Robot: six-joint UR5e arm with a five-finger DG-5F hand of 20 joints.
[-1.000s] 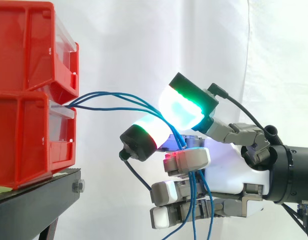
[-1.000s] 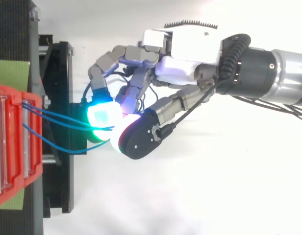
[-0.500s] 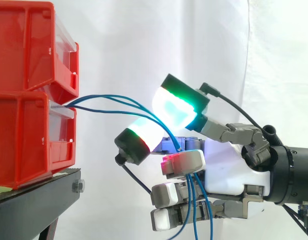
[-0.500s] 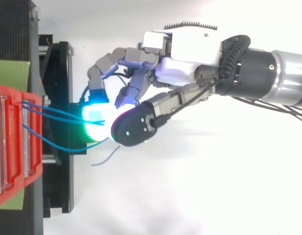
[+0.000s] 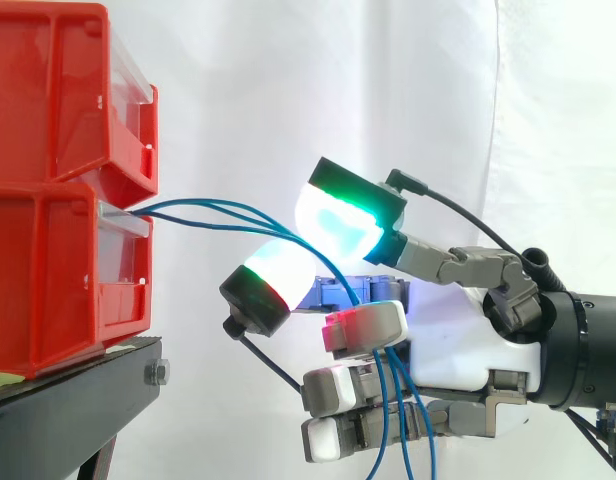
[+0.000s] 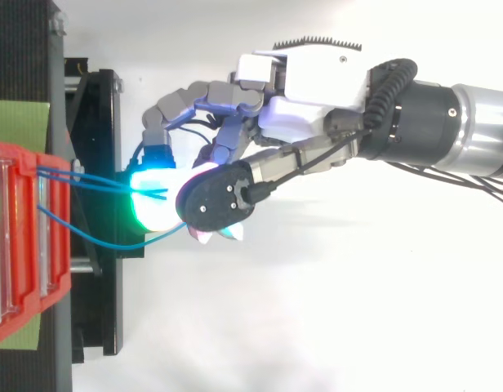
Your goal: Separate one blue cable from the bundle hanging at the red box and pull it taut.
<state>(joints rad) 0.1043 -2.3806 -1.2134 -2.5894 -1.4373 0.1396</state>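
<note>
A white curtain [image 5: 288,90] hangs behind everything, brightly and evenly lit, with soft vertical folds toward 3 o'clock in the side view. At 7 o'clock a black stand [image 5: 68,415] juts into that view, with a silver bolt [image 5: 156,373] on its end face. Seen from above, the stand runs along the 9 o'clock edge with a green patch [image 6: 19,118] lying on it near 10 o'clock. Pale white ground [image 6: 317,327] spreads toward 3 and 6 o'clock, washed in light.

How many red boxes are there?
2. The upper red box sits atop the lower red box, which stands on the black stand. More may hide behind them.
</note>
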